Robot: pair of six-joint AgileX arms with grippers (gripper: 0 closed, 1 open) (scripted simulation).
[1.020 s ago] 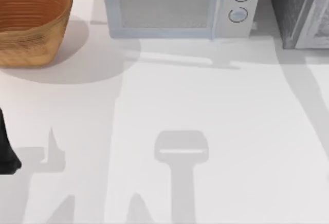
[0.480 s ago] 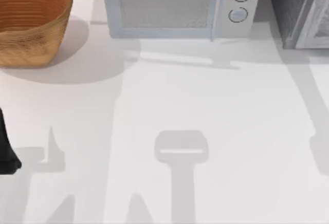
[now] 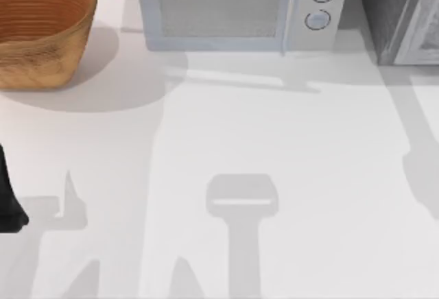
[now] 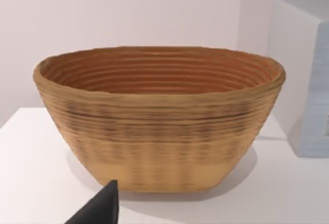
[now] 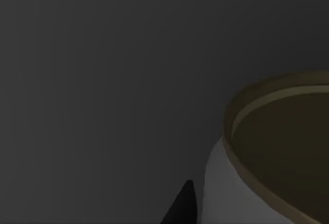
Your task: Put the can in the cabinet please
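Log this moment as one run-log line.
left tool: parked near woven brown basket | right tool: beside white gold-rimmed can, dark surroundings | dark grey speckled cabinet: top view's right rear

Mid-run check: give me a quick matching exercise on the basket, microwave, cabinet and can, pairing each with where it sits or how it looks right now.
Things:
1. basket
2. microwave
3. cabinet
4. can

Descriptions:
A. pale blue-grey, two round knobs, back middle of the table
B. white body with a brownish rim, close to the right wrist camera in a dark view
C. woven brown, back left corner
D. dark grey speckled box, back right corner

Pairs: 1-C, 2-A, 3-D, 4-B
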